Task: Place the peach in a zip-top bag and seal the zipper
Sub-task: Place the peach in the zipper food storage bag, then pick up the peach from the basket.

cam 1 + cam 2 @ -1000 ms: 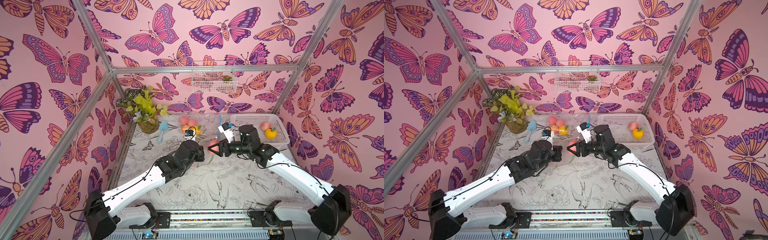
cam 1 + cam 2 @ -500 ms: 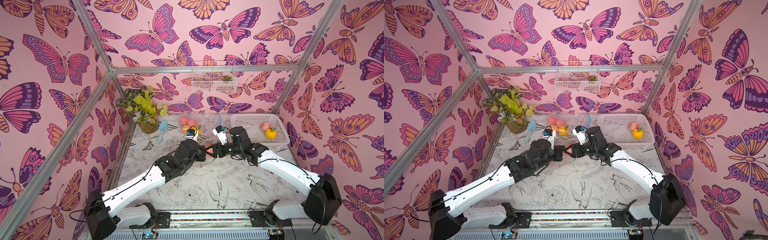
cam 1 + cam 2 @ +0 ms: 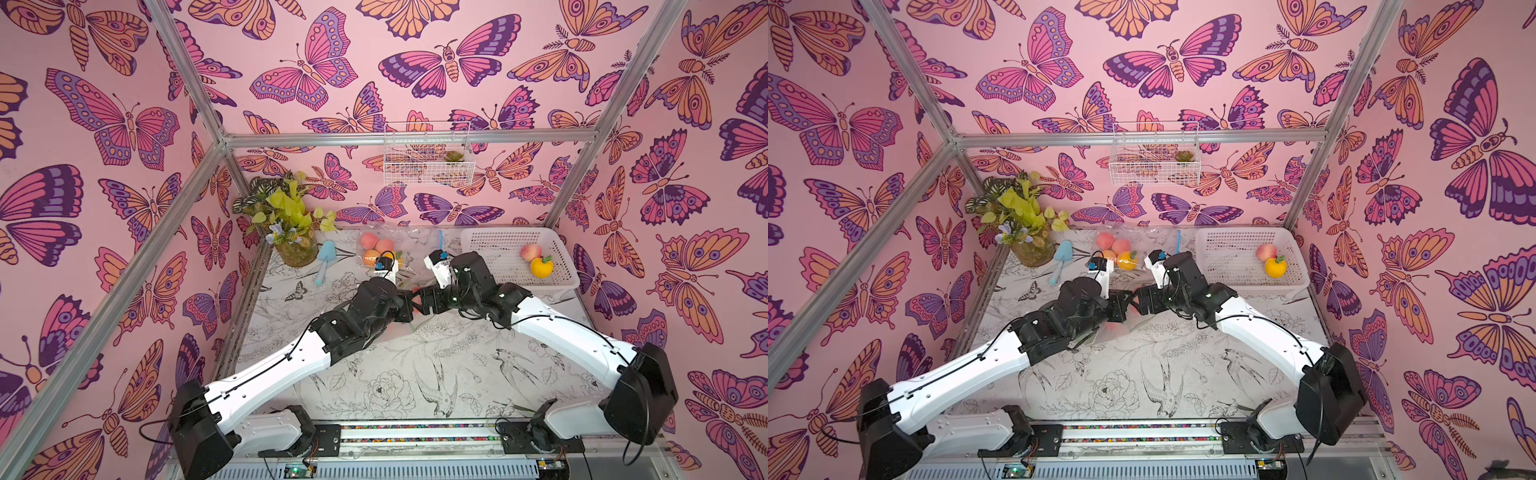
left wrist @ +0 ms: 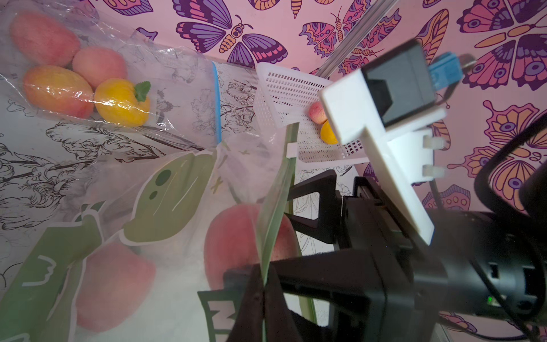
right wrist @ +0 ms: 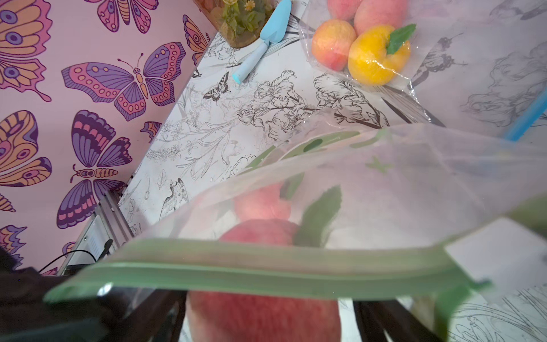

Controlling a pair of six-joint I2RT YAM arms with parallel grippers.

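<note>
One peach is sitting in the mouth of the zip-top bag near the surface's middle. Right jaws are spreading wider than before, releasing it, while left jaws are pinching the zipper strip. Sealing is nearing.

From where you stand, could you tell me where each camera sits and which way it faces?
Top views: high above the table's near edge, looking down toward the back wall; the left arm and right arm show whole.
Left wrist: on the left arm, facing the basket; its left gripper pinches the bag.
Right wrist: on the right arm, facing the trowel; its right gripper straddles the peach.
Shared: both wrist views show bag and peach.
</note>
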